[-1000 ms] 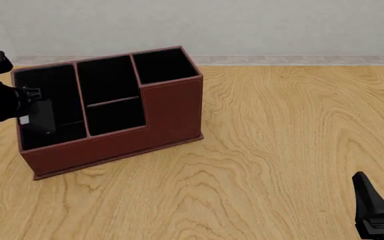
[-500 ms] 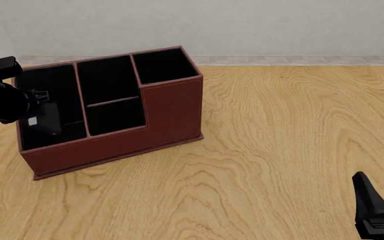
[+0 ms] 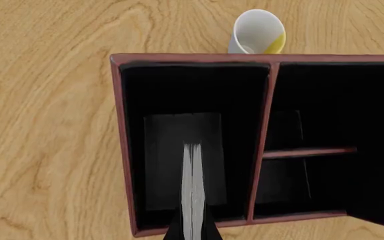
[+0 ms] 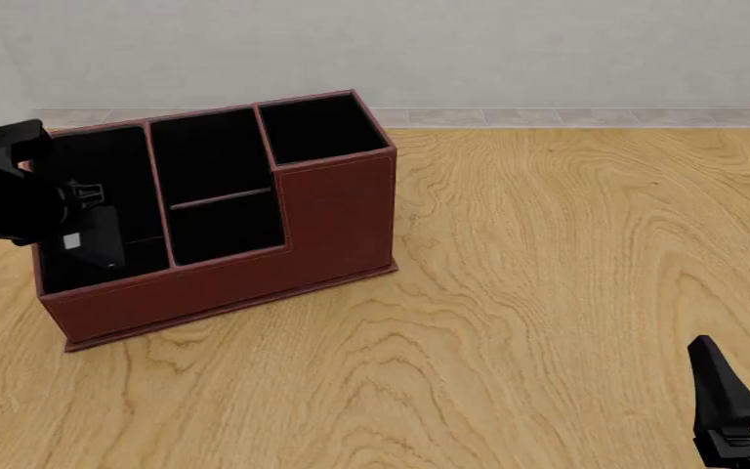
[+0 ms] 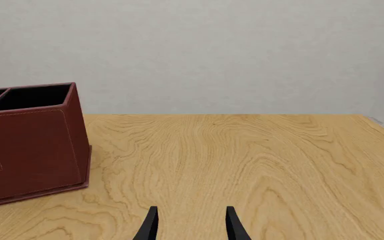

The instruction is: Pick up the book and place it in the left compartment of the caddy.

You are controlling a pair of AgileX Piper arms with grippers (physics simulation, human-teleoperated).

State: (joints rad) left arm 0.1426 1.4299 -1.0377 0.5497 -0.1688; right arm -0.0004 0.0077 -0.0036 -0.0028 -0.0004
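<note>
Gripping the book (image 4: 93,244) edge-on, left gripper (image 4: 73,207) above the left compartment (image 3: 185,95) of the caddy (image 4: 323,215); book inside that compartment. Right gripper (image 5: 190,222) spread, empty, near right over table (image 4: 570,254).

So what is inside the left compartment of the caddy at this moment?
The book is inside the left compartment, held edge-up by the left gripper. The floor beneath the book is covered.

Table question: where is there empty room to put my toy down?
The table is bare wood from the caddy across to the wall, down to the right gripper. It is crowded at the caddy's left compartment, where the left gripper holds the book. A cup sits behind the caddy.
</note>
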